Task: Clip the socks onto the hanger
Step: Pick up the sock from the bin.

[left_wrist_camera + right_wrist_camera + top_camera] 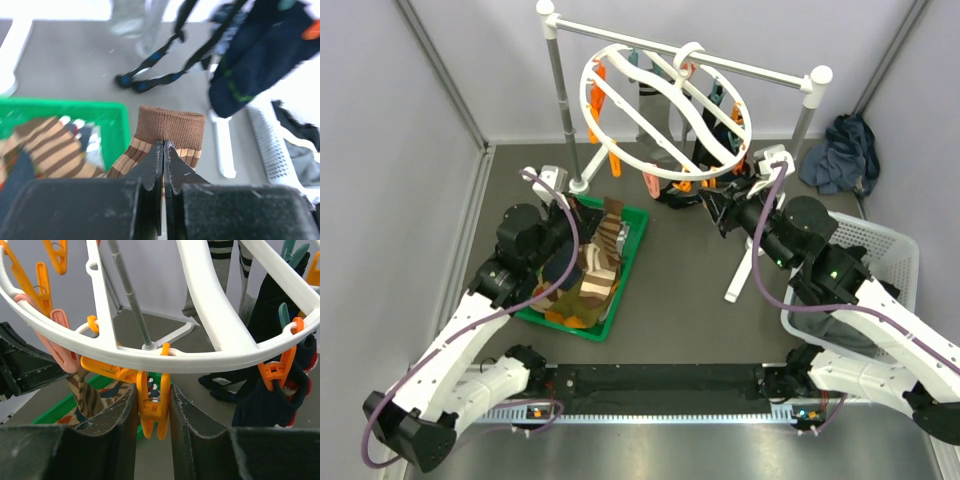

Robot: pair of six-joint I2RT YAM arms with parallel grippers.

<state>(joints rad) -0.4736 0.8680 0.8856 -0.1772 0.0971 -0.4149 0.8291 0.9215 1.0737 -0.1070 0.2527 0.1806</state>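
Observation:
My left gripper is shut on the cuff of a brown sock with tan stripes, held just above the right edge of the green tray. From above, that left gripper sits over the tray's far end, where several more socks lie piled. The white ring hanger hangs from the rail. Both fingers of my right gripper press on one orange clip under the hanger's rim; the clip's lower tips stand slightly apart. Dark navy socks hang from other clips.
The white-and-grey rail stand carries the hanger, and its white foot bar lies across the mat. A white lattice basket stands at the right. A dark blue-grey cloth bundle lies at the back right.

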